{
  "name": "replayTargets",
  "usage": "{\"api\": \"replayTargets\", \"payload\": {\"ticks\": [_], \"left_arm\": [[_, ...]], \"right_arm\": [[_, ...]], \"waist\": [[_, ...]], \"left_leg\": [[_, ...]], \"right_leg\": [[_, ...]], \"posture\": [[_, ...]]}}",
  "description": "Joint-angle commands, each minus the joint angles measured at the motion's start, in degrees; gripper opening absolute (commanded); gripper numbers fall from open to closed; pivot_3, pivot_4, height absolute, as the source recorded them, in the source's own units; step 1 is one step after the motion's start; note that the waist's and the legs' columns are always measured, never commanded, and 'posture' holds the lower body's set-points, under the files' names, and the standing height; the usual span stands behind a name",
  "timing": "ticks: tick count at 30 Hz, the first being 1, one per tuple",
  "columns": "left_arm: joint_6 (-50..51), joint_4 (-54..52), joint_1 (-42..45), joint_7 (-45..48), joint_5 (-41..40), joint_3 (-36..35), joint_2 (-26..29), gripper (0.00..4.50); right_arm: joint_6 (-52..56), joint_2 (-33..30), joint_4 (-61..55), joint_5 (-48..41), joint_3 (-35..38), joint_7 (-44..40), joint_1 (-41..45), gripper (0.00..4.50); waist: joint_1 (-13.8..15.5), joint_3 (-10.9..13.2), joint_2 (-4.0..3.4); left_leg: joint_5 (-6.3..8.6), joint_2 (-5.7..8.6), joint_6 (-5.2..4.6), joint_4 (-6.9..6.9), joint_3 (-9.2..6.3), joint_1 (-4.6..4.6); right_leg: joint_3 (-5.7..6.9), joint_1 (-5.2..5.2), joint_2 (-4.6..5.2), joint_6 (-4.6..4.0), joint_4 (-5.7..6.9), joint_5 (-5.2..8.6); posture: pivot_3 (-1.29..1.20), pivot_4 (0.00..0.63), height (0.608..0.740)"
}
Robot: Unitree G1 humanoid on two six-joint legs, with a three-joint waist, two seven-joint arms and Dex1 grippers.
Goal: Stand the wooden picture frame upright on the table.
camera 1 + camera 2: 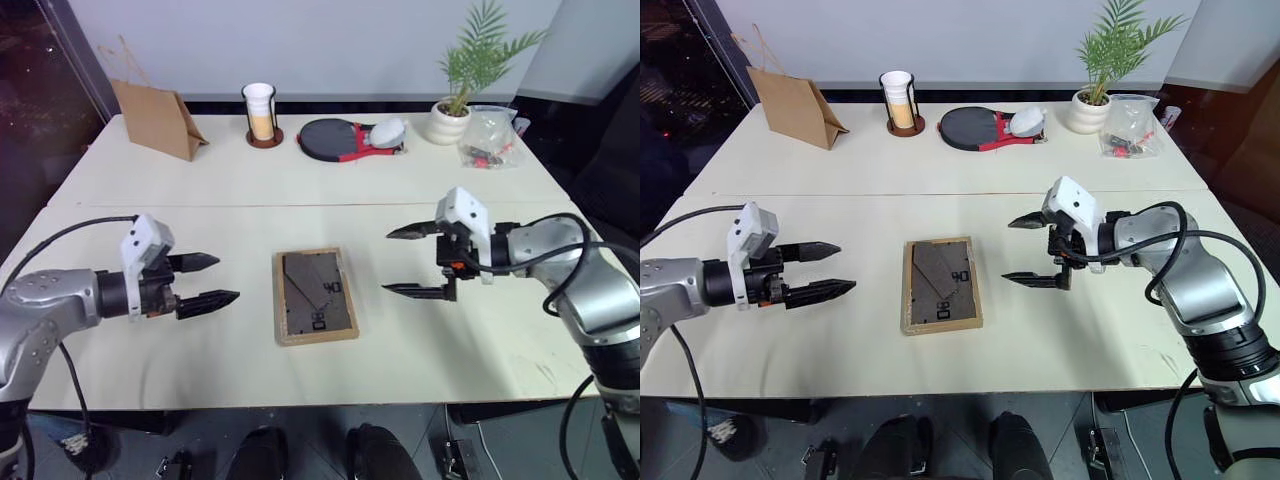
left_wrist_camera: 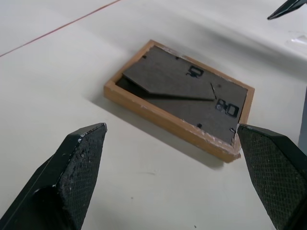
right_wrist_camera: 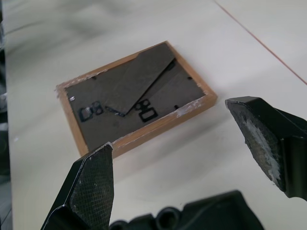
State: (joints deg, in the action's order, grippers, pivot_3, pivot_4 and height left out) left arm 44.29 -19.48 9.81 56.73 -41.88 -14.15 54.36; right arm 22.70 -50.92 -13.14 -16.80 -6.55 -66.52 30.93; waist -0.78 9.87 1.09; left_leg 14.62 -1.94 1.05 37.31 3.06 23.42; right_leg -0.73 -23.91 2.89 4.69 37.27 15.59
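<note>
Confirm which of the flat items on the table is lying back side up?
The wooden picture frame, between the grippers: its dark back panel and stand face up. The paddle sits at the far edge.

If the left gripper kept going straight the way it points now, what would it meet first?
Probably the wooden picture frame, lying back-up on the table; the open left gripper aims at it, though depth is uncertain.

The small light-wood picture frame (image 2: 178, 98) has dark marks on its grey-brown back, but no words can be read.
</note>
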Motion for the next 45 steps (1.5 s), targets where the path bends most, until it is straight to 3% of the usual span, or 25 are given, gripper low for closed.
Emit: {"api": "replayTargets", "payload": {"ticks": [1, 15, 28, 30, 32, 38, 45], "left_arm": [[-1.8, -2.5, -0.1, 1.0, 0.0, 0.4, -0.4, 4.50], [-2.9, -3.5, 1.0, 0.8, 2.8, 6.3, -2.2, 4.50], [-7.2, 1.1, 2.0, 1.1, 7.3, 7.2, -4.6, 4.50], [-8.1, 2.0, 2.3, 1.1, 8.2, 7.4, -4.6, 3.95], [-8.2, 2.5, 2.9, 0.9, 8.4, 7.7, -5.0, 3.14], [-10.2, 3.5, 2.8, -1.2, 12.0, 10.3, -6.5, 0.15], [-11.6, 7.2, 4.4, -5.5, 17.8, 16.7, -12.5, 0.06]], "right_arm": [[-0.4, -2.2, -1.6, -0.3, 2.1, -1.2, -0.8, 4.44], [6.6, -3.9, -5.4, -4.6, 6.6, 0.1, -5.4, 4.44], [7.2, -0.2, -4.4, -1.7, 3.3, 5.3, -4.5, 4.44], [7.5, 0.3, -4.2, -0.8, 2.4, 6.2, -4.2, 3.92], [7.5, 1.1, -2.8, 0.4, 1.9, 7.8, -3.6, 3.09], [8.3, 4.4, -1.2, 2.5, -0.7, 11.0, -4.1, 0.07], [10.5, 11.0, 2.0, 7.1, -7.1, 15.7, -4.3, 0.02]], "waist": [[0.0, 0.0, 0.00], [0.0, 0.0, 0.00], [0.1, 0.0, 0.01], [0.1, 0.0, 0.01], [0.1, 0.0, 0.01], [0.1, 0.0, 0.01], [0.1, 0.0, 0.03]], "left_leg": [[0.00, 0.00, 0.00, 0.00, 0.00, 0.00], [0.00, 0.00, 0.00, 0.03, 0.00, -0.02], [0.00, 0.01, 0.00, 0.06, 0.01, -0.01], [0.00, 0.01, 0.00, 0.05, 0.00, -0.01], [0.00, 0.01, 0.00, 0.06, 0.00, -0.01], [0.00, 0.01, 0.00, 0.06, 0.00, -0.01], [0.00, 0.02, 0.00, 0.13, 0.00, -0.01]], "right_leg": [[0.00, 0.00, 0.00, 0.00, 0.00, 0.00], [-0.03, 0.02, 0.00, 0.00, 0.02, 0.00], [-0.03, 0.03, -0.02, 0.00, 0.02, 0.00], [-0.03, 0.02, -0.04, 0.00, 0.03, 0.00], [-0.03, 0.02, -0.04, 0.00, 0.03, 0.00], [-0.03, 0.02, -0.04, 0.00, 0.04, 0.00], [-0.03, 0.04, -0.05, 0.01, 0.10, -0.01]], "posture": [[0.00, 0.150, 0.740], [0.00, 0.150, 0.740], [0.00, 0.150, 0.740], [0.00, 0.150, 0.740], [0.00, 0.150, 0.740], [0.00, 0.150, 0.740], [0.00, 0.150, 0.740]]}}
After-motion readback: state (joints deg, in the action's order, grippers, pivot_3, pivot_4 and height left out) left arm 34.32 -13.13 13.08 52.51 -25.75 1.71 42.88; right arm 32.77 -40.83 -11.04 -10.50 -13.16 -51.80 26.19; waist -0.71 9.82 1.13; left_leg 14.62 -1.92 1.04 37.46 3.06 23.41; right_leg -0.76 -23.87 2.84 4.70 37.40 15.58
